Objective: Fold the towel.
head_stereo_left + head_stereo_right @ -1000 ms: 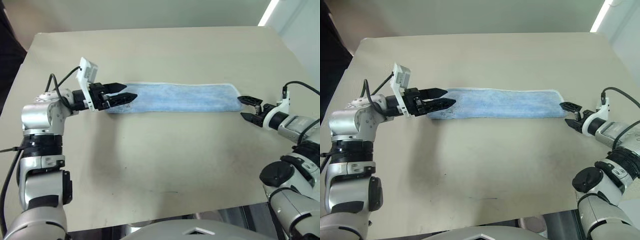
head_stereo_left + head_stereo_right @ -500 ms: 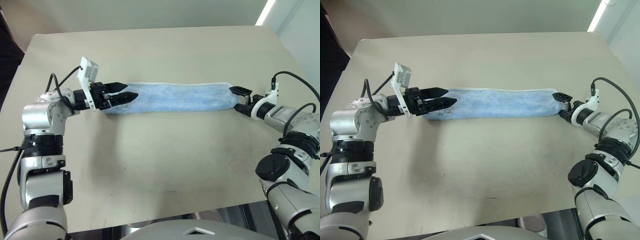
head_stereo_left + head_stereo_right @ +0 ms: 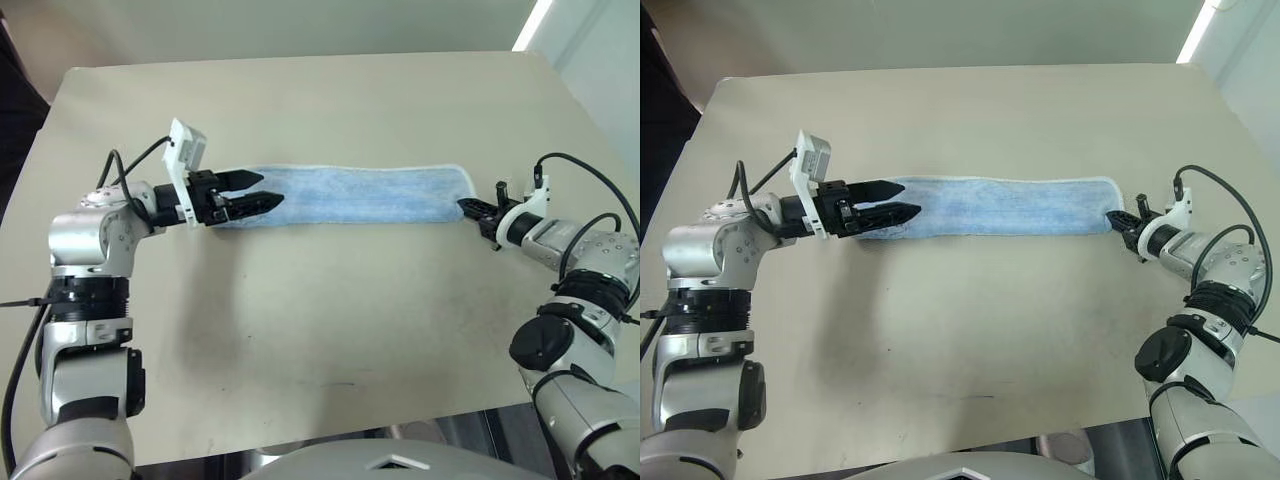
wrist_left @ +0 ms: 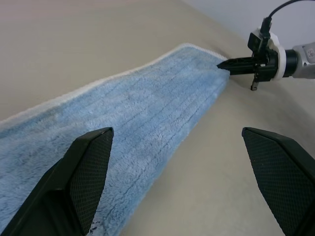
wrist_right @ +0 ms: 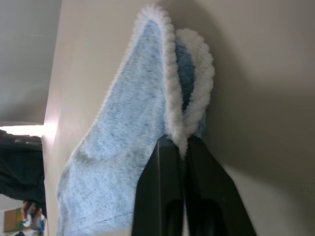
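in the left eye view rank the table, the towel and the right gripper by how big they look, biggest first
1. table: takes up most of the view.
2. towel: a long light-blue strip lying across the table.
3. right gripper: smallest, shut on the towel's end.

The towel [image 3: 350,193] is soft, fuzzy terry cloth, matt, with faint ribbed lines across its pile and a woolly whitish stitched edging (fluffiest at the pinched end). The tabletop [image 3: 330,310] looks smooth and matt, a plain beige sheet with faint scuffs. The left pincer [image 4: 182,177] has matt black plastic fingers [image 4: 86,172] with a fine cross-hatched pad texture.
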Controlling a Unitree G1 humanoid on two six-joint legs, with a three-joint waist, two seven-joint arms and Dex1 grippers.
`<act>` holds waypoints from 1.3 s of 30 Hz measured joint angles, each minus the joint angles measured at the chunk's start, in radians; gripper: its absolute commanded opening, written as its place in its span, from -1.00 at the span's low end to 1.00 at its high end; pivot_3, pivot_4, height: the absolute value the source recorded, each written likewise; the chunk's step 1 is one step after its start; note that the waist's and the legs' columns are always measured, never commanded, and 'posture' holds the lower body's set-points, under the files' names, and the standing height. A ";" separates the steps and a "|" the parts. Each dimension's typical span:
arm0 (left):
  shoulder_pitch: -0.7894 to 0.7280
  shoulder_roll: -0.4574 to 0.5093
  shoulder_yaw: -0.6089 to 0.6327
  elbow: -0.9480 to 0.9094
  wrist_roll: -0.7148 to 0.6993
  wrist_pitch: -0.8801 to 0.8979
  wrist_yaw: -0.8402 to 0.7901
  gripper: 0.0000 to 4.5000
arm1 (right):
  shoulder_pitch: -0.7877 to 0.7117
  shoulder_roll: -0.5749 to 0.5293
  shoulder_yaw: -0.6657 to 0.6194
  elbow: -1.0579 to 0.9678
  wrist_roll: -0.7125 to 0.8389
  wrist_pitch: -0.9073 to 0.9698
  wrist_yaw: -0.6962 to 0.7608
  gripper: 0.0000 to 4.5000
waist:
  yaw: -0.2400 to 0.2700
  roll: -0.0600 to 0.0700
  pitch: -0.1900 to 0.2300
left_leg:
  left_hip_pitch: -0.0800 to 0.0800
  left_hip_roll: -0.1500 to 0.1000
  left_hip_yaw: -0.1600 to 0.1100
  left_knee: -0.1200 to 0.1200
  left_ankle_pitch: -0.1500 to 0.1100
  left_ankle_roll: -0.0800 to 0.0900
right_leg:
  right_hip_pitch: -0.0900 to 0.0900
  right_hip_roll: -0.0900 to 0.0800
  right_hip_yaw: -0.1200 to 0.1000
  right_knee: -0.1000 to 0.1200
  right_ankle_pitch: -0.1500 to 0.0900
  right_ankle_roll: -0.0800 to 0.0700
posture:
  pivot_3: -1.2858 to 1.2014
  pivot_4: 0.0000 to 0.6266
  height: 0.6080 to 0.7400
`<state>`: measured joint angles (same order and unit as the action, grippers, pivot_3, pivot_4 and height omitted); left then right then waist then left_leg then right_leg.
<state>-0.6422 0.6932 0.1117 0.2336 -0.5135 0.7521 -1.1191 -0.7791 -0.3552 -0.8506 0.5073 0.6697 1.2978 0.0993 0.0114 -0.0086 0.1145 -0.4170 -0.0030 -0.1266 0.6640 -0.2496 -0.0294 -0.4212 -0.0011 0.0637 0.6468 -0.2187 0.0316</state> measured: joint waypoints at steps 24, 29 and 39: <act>0.067 -0.026 -0.012 -0.073 -0.035 0.022 0.018 1.00 | 0.016 -0.328 0.884 -0.468 -0.174 -0.243 0.487 -0.99 | 0.008 0.001 0.000 | -0.002 0.000 0.000 0.000 0.000 0.000 | -0.001 0.000 0.000 -0.001 0.000 0.000 | 0.03 -0.52 1.00; 0.075 -0.032 -0.013 -0.078 -0.045 0.030 0.035 1.00 | -0.067 -0.325 1.078 -0.490 -0.273 -0.336 0.593 -0.99 | 0.008 0.001 0.000 | -0.002 0.001 0.000 -0.001 0.000 0.000 | -0.001 0.000 -0.001 -0.002 0.000 0.000 | 0.03 -0.52 1.00; 0.088 -0.051 -0.018 -0.108 -0.052 0.038 0.054 1.00 | -0.185 -0.121 1.291 -0.303 -0.468 -0.502 0.669 -0.99 | 0.011 0.001 0.000 | -0.002 0.001 -0.001 0.000 0.000 0.000 | -0.002 -0.001 -0.002 -0.002 0.000 0.000 | 0.03 -0.52 1.00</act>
<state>-0.5540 0.6425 0.0938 0.1256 -0.5651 0.7900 -1.0656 -0.9639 -0.4762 0.4407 0.2043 0.2020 0.7958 0.7679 0.0228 -0.0080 0.1149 -0.4195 -0.0023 -0.1271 0.6636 -0.2496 -0.0295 -0.4227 -0.0019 0.0618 0.6450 -0.2191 0.0311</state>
